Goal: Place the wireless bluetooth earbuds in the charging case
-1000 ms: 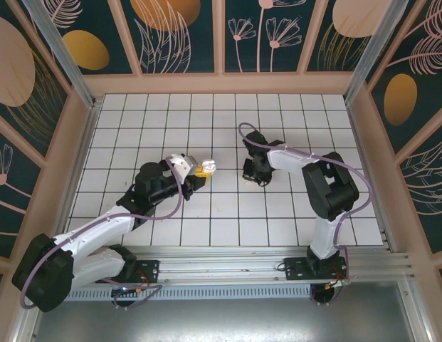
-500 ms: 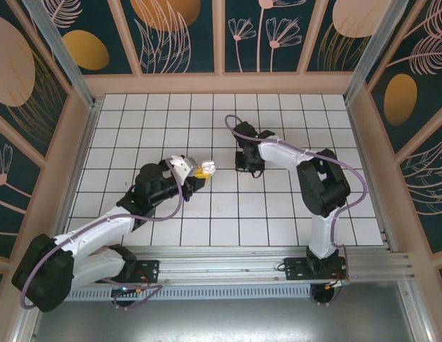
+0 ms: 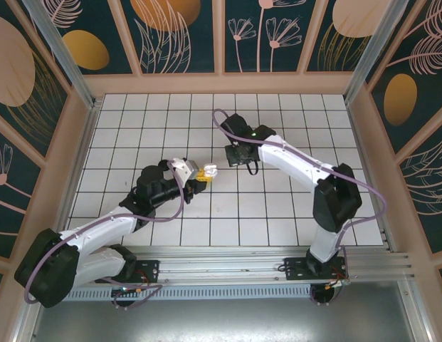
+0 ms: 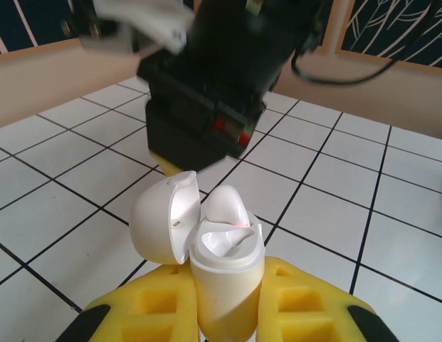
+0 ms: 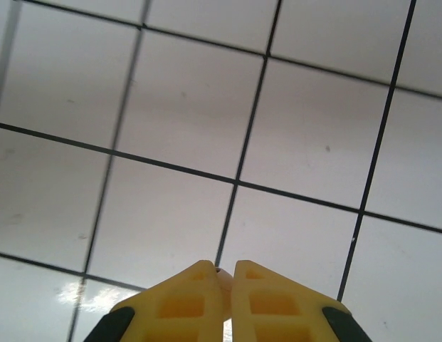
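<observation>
My left gripper (image 3: 197,175) (image 4: 224,317) is shut on the white charging case (image 4: 225,281) (image 3: 207,171) and holds it upright between its yellow fingers. The case's lid (image 4: 164,228) hangs open to the left. One whitish earbud (image 4: 225,206) sits in the case's far socket with a small red light at its base; the near socket is bare. My right gripper (image 3: 235,157) (image 5: 221,272) hovers just right of the case above the tiles. It is shut on another small whitish earbud (image 5: 225,283), which peeks out between the yellow fingertips.
White floor tiles (image 3: 277,206) with dark grout lie under both arms. Patterned walls (image 3: 221,43) close in the back and sides. In the left wrist view the right arm's black wrist (image 4: 206,121) looms close behind the case.
The right arm has swung left and further back, bringing its shut gripper close to the case. The left arm has shifted the case only slightly.
</observation>
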`<action>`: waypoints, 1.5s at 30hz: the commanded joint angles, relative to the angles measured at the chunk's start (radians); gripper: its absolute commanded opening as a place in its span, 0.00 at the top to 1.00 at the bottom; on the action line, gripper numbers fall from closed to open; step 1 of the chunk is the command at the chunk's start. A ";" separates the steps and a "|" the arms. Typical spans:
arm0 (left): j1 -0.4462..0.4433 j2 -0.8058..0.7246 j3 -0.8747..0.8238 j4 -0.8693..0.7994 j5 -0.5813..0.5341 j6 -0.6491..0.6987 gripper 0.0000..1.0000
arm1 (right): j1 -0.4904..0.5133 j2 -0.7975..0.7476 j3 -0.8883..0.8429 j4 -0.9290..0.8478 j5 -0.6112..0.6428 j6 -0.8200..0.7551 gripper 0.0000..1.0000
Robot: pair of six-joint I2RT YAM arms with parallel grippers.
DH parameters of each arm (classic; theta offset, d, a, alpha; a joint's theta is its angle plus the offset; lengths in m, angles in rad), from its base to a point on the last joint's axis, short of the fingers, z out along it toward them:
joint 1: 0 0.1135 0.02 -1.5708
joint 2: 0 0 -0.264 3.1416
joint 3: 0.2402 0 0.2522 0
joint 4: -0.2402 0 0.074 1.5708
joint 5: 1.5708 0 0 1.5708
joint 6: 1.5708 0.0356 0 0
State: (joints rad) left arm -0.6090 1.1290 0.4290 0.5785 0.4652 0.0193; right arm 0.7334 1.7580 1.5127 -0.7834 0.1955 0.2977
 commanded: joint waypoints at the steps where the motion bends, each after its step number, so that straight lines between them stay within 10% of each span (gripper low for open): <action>1: -0.001 0.005 -0.020 0.085 0.042 0.003 1.00 | 0.032 -0.061 0.056 -0.077 0.054 -0.077 0.93; 19: -0.001 0.091 0.038 0.099 0.129 -0.002 1.00 | 0.191 -0.126 0.277 -0.242 0.091 -0.182 0.93; 45: 0.023 0.052 0.055 0.214 0.314 -0.132 1.00 | 0.309 -0.284 0.131 -0.091 -0.042 -0.287 0.93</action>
State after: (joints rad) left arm -0.5941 1.2030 0.4641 0.7231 0.7349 -0.0807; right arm 1.0279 1.5101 1.6638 -0.8989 0.1516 0.0311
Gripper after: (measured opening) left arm 0.149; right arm 0.072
